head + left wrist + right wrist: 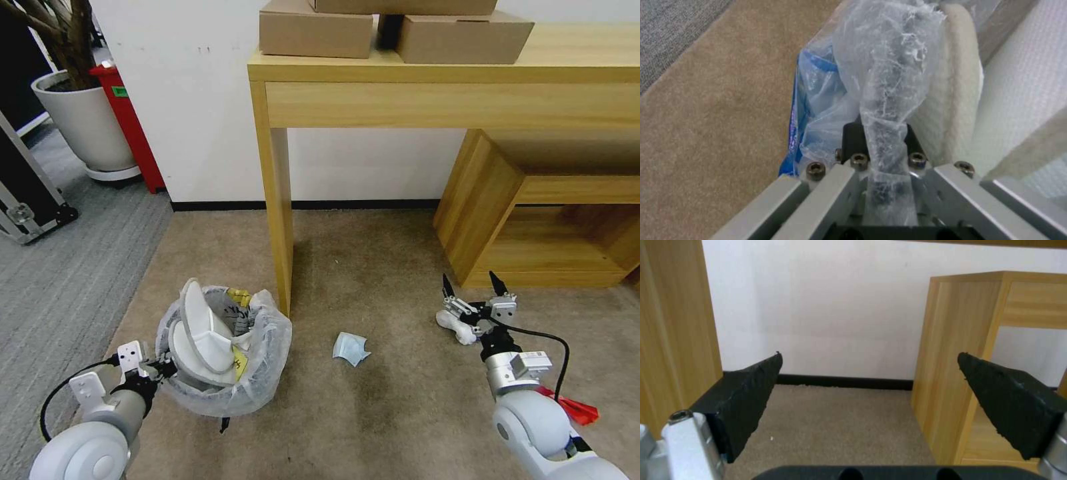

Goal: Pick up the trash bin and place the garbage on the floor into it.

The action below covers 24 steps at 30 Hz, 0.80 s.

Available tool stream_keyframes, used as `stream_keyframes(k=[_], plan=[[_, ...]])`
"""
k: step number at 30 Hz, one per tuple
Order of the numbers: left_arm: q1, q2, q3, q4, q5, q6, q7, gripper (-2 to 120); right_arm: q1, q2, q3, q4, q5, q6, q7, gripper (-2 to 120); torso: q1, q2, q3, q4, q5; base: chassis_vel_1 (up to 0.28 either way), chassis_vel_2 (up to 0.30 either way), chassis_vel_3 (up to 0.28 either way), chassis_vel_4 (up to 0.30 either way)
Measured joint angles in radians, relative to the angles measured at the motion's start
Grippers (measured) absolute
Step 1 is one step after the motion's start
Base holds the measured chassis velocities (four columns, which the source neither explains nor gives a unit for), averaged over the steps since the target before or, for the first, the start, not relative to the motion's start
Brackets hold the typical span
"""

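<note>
We are gripping the trash bin [223, 360] with our left gripper [162, 367], down at about seven o'clock in the head view; its fingers [854, 136] are pinching the bag-covered rim [882, 110] from the bin's nine o'clock side. Two white slippers [200, 337] are standing on edge inside the bin, with a bit of yellow wrapper [239, 295] at its twelve o'clock edge. The bin is sitting just beside the foot of the desk leg [277, 220], which rises at its one o'clock.

Our right gripper [472, 287] is hovering at about four o'clock with its jaws spread wide and nothing between them, pointing toward the wall and the low wooden shelf unit [533, 220]. A small white piece of litter [459, 328] is lying directly under that gripper. A crumpled pale blue paper [350, 348] is resting on the tan carpet [373, 267] between the bin and the right arm. A red wrapper [575, 408] is peeking out at the right arm's four o'clock.
</note>
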Motion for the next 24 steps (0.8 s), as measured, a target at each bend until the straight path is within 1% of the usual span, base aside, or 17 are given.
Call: stream_keyframes(k=[8, 12, 14, 15, 16, 19, 20, 23, 24], plan=[[-0.002, -0.007, 0.003, 0.002, 0.005, -0.001, 0.000, 0, 0.003, -0.008, -0.007, 0.009, 0.021, -0.004, -0.001, 100, 0.000, 0.000, 0.000, 0.0000, -0.0001, 0.000, 0.000, 0.000, 0.000], [-0.005, -0.011, 0.002, 0.002, 0.005, -0.001, 0.000, 0, 0.022, -0.015, -0.038, 0.011, 0.048, -0.034, 0.002, 100, 0.000, 0.000, 0.000, -0.0001, -0.0001, 0.000, 0.000, 0.000, 0.000], [-0.002, -0.011, 0.000, 0.002, 0.006, -0.001, 0.000, 0, 0.044, -0.020, -0.074, 0.010, 0.073, -0.066, 0.014, 100, 0.000, 0.000, 0.000, -0.0001, -0.0001, 0.000, 0.000, 0.000, 0.000], [0.000, -0.013, -0.004, 0.001, 0.007, -0.001, 0.000, 0, 0.075, -0.027, -0.123, 0.007, 0.111, -0.115, 0.032, 100, 0.000, 0.000, 0.000, -0.0001, -0.0001, 0.000, 0.000, 0.000, 0.000], [0.000, -0.013, -0.004, 0.001, 0.007, -0.001, 0.000, 0, 0.075, -0.027, -0.123, 0.007, 0.111, -0.115, 0.032, 100, 0.000, 0.000, 0.000, -0.0001, -0.0001, 0.000, 0.000, 0.000, 0.000], [0.005, -0.022, -0.009, 0.000, 0.012, -0.003, 0.000, 0, 0.187, -0.040, -0.273, -0.012, 0.236, -0.247, 0.120, 100, 0.000, 0.000, 0.000, 0.0000, 0.0000, 0.000, 0.000, 0.000, 0.000], [0.005, -0.022, -0.009, 0.000, 0.012, -0.003, 0.000, 0, 0.187, -0.040, -0.273, -0.012, 0.236, -0.247, 0.120, 100, 0.000, 0.000, 0.000, 0.0000, 0.0000, 0.000, 0.000, 0.000, 0.000], [0.014, -0.032, -0.016, -0.001, 0.022, -0.007, 0.000, 0, 0.314, -0.058, -0.425, -0.051, 0.388, -0.375, 0.218, 100, 0.000, 0.000, 0.000, 0.0002, -0.0001, 0.000, 0.000, 0.000, 0.000], [0.014, -0.032, -0.016, -0.001, 0.022, -0.007, 0.000, 0, 0.314, -0.058, -0.425, -0.051, 0.388, -0.375, 0.218, 100, 0.000, 0.000, 0.000, 0.0002, -0.0001, 0.000, 0.000, 0.000, 0.000]])
